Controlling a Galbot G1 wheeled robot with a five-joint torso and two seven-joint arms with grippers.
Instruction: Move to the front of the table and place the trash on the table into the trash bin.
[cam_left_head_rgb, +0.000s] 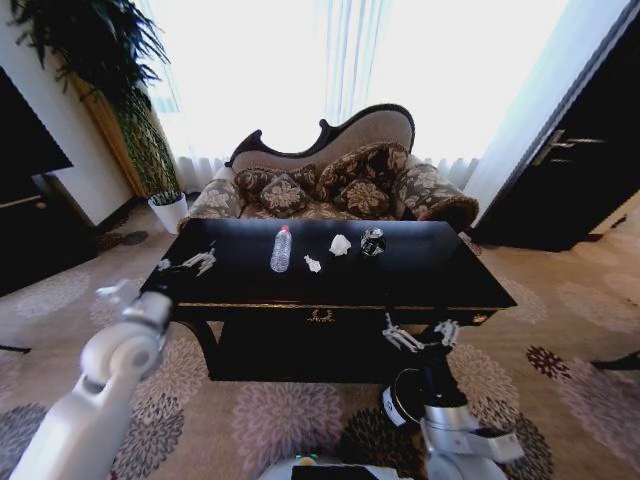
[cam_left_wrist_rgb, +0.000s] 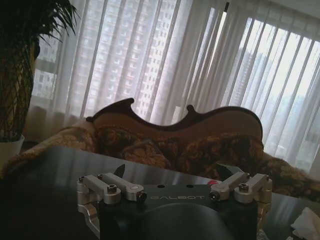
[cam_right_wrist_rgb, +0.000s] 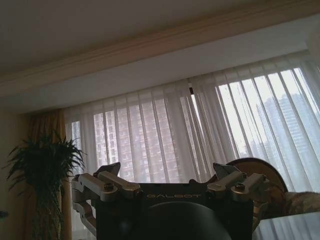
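The black glossy table with a gold emblem stands straight ahead. On its top lie a clear plastic bottle, two white paper wads and a small dark item. My left gripper is open over the table's left end, left of the bottle, with nothing between its fingers. In the left wrist view a paper wad shows at the edge. My right gripper is open in front of the table's apron. The dark trash bin stands on the carpet below it, partly hidden by the right arm.
A patterned sofa stands behind the table before the bright curtained window. A potted plant and a white pot are at the back left, a dark door at the right. Patterned carpet surrounds the table.
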